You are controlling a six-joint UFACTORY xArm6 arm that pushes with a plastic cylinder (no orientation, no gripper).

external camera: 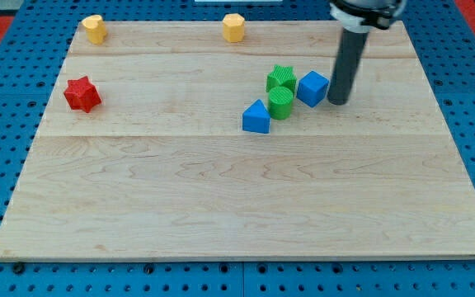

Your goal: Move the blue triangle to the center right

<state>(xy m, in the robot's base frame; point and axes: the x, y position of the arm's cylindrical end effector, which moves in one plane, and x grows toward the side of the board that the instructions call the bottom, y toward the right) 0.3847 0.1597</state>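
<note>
While my tip stands just right of the blue cube, bare rod with no pincer and holding nothing, the blue triangle lies left of the green cylinder; a clean push calls for circling to its left flank, clear of the green block

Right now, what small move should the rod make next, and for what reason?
Probably I should bring my tip around to the view's left of the blue triangle. It stands at the view's right of the blue cube, and the green cylinder sits between cube and triangle.
</note>
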